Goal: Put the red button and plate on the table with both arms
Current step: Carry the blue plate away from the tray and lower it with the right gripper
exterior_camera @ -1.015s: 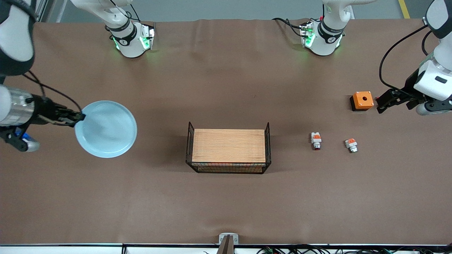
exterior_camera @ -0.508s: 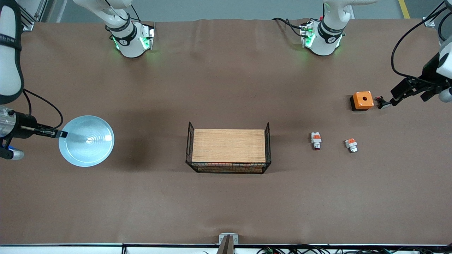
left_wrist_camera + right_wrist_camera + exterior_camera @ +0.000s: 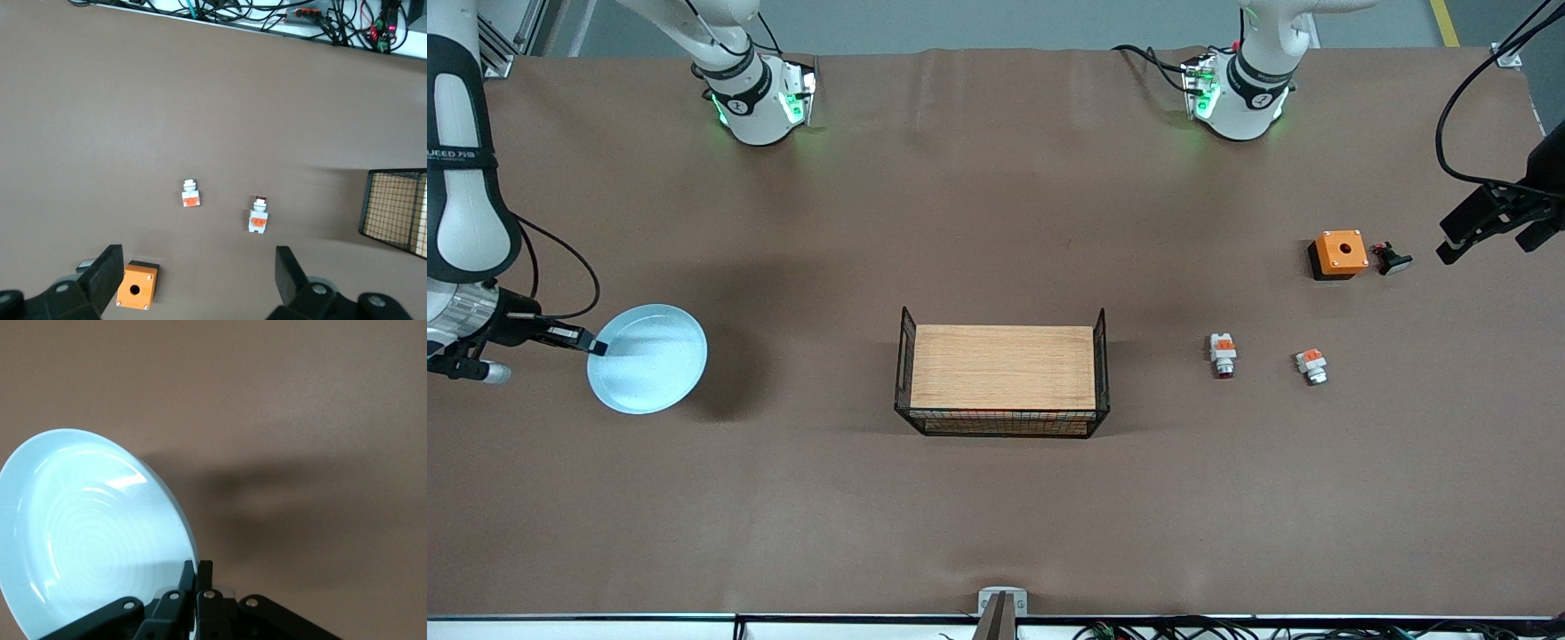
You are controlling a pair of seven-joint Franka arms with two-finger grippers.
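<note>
The pale-blue plate [image 3: 649, 358] is held tilted by its rim over the table [image 3: 996, 498], at the right arm's end. My right gripper [image 3: 598, 348] is shut on that rim, as the right wrist view [image 3: 198, 570] shows with the plate [image 3: 87, 533]. The red button [image 3: 1223, 356] lies on the table between the wooden tray and a similar silvery-tipped part [image 3: 1312, 364]. My left gripper [image 3: 1454, 244] is open and empty, up near the table's left-arm end. In the left wrist view [image 3: 198, 277] the red button [image 3: 258, 217] lies free.
A wooden tray with wire ends [image 3: 1003, 372] stands mid-table. An orange box with a hole [image 3: 1339, 253] sits toward the left arm's end, with a small dark part [image 3: 1392, 260] lying beside it. The box [image 3: 138, 295] and silvery-tipped part [image 3: 190, 195] show in the left wrist view.
My right gripper has carried the plate lower and toward the right arm's end of the table. My left gripper has drawn away from the orange box, leaving the small dark part beside it.
</note>
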